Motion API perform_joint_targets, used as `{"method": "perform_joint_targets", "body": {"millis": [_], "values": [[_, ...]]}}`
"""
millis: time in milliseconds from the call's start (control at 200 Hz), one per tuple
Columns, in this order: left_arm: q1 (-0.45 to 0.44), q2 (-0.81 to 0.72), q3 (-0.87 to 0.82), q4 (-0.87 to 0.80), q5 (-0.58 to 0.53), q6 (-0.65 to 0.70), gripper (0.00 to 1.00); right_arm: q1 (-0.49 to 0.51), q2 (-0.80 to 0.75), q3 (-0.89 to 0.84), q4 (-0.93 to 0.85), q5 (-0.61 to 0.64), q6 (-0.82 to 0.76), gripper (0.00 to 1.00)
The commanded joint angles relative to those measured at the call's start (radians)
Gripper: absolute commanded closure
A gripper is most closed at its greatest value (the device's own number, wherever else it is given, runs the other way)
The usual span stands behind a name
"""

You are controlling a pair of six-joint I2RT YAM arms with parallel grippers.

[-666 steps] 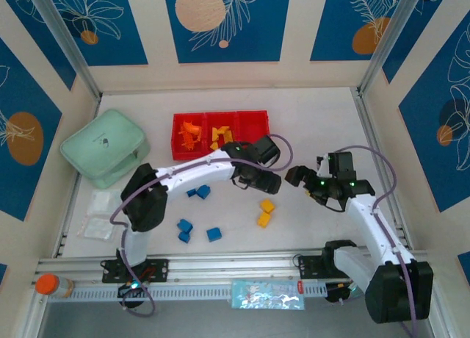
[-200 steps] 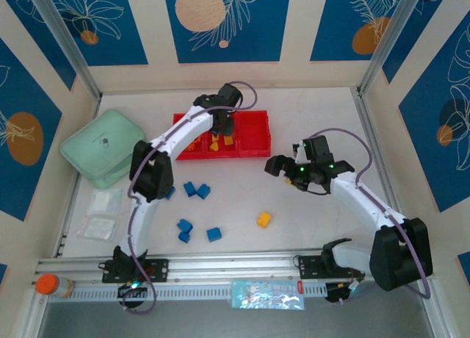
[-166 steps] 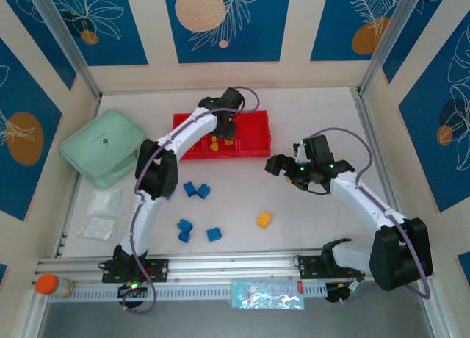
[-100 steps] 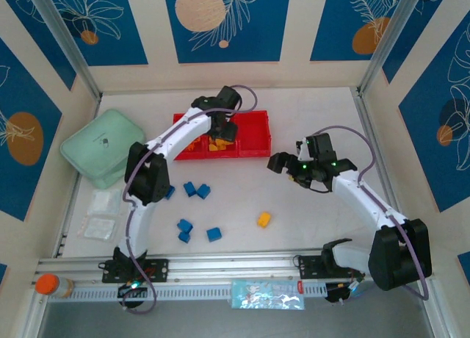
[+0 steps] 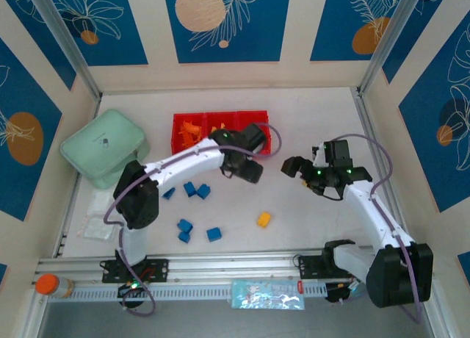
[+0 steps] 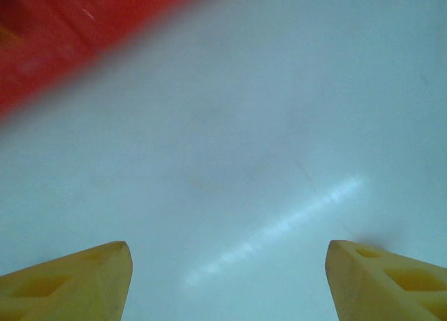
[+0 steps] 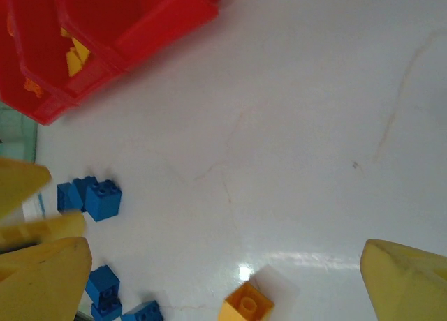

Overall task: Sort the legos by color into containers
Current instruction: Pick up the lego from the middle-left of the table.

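left hand [image 6: 228, 245] is held open, empty, just beside red tray [image 7: 160, 21] at worktop [image 5: 308, 117] far-middle; right hand [image 7: 225, 245] is held open, empty; blue legos [image 5: 197, 191], yellow lego [image 5: 263, 220] are seen loose nearer the near edge

glossy red plastic tray [image 5: 183, 125], smooth white table [image 5: 308, 228]

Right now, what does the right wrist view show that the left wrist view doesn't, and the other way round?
Right wrist: loose blue legos at lower left, one yellow lego at the bottom edge, yellow pieces lying in a compartment of the red tray, and the right gripper open above the white table. Left wrist: the left gripper, open with nothing between its fingers. Shared: the red tray, just a blur in the left wrist view's top-left corner, and bare white table.
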Motion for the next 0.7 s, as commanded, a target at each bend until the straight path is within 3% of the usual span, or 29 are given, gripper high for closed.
{"method": "perform_joint_targets", "body": {"millis": [0, 390, 695], "values": [[-0.057, -0.045, -0.056, 0.001, 0.062, -0.088, 0.26, -0.021, -0.048, -0.042, -0.076, -0.037, -0.014, 0.01], [-0.211, -0.011, -0.157, 0.081, 0.154, -0.208, 0.21, -0.080, -0.089, -0.112, -0.090, -0.051, 0.002, 0.01], [-0.236, 0.082, -0.139, 0.115, 0.201, -0.214, 0.22, -0.093, -0.071, -0.125, -0.063, -0.073, 0.000, 0.01]]}}
